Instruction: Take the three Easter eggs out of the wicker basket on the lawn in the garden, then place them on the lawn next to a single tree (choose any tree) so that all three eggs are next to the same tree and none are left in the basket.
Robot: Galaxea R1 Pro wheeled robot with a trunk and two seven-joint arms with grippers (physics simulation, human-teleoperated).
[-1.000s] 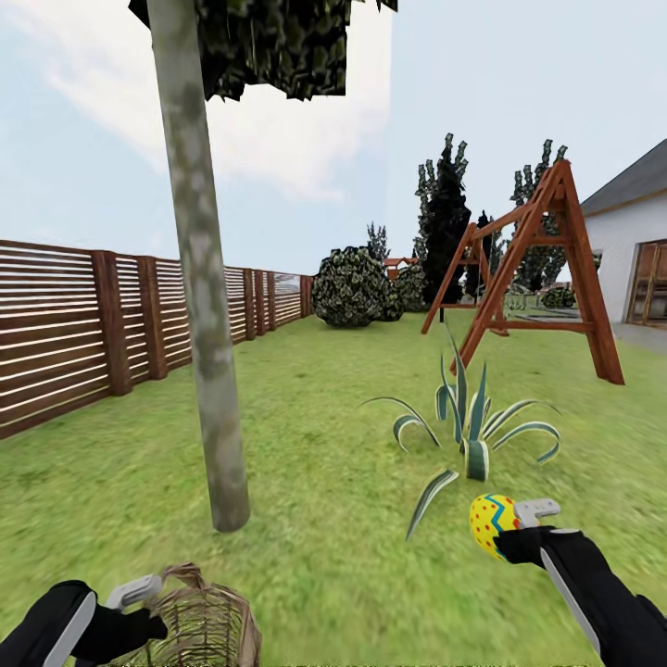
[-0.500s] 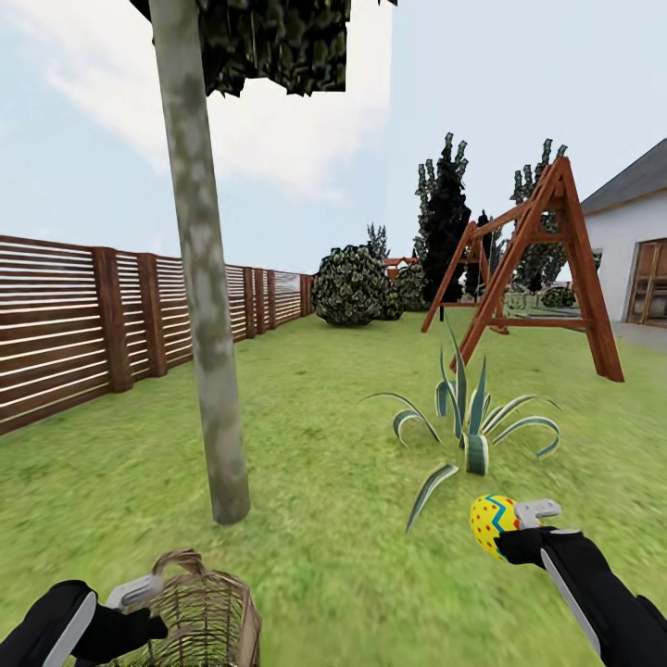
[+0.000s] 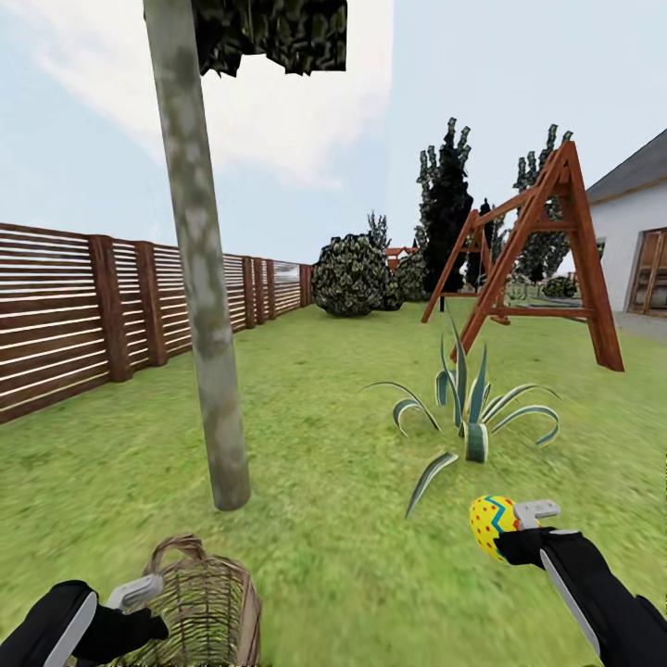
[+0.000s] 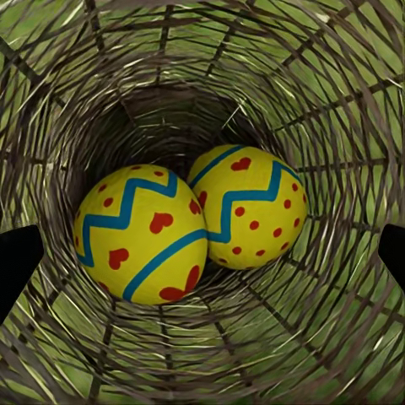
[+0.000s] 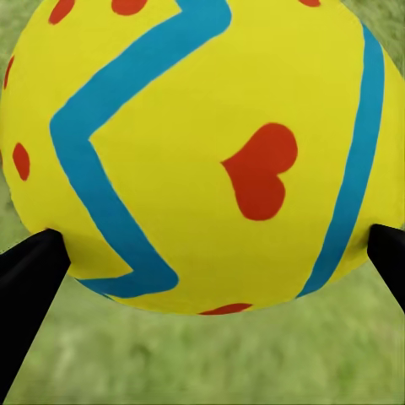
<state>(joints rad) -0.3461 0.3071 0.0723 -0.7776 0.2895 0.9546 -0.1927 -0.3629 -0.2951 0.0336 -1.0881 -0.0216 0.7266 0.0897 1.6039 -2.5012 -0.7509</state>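
Two Easter eggs (image 4: 139,236) lie touching at the bottom of the wicker basket (image 3: 208,607), which stands on the lawn below the open, empty left tool (image 3: 139,593). A third egg (image 3: 492,524) sits clamped in the right tool (image 3: 519,519) above the grass. Just beyond the basket rises the tree (image 3: 208,324); a slatted fence (image 3: 93,320), a striped spiky plant (image 3: 474,417), swing frame (image 3: 547,250) and white house (image 3: 639,241) ring the garden.
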